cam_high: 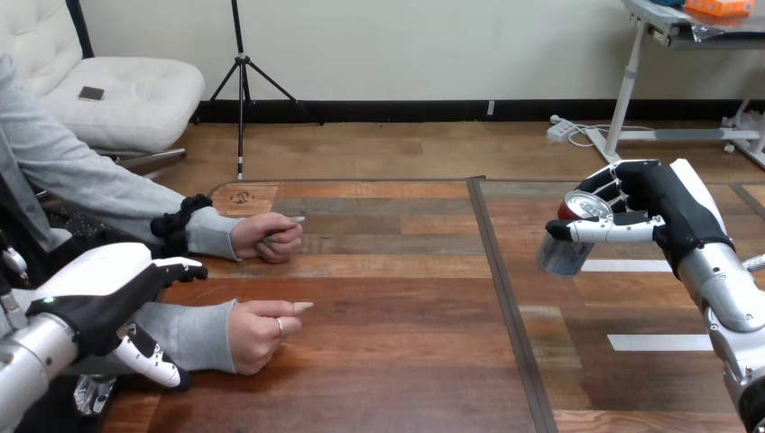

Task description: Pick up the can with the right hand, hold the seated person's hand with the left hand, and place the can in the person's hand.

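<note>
Left hand (90,302), can (566,255) in right hand (672,212)

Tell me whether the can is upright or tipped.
Tipped: in the right hand, the can leans, top toward the view's right.

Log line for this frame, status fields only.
stage: can grasped, not handed over | right hand: shut on can, can tilted | left hand: over person's near forearm, grip unclear | person's near hand: fisted, resting on table

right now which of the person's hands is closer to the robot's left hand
The person's hand lower in the view: the left hand is right beside its sleeve. The other hand rests farther up the table.
</note>
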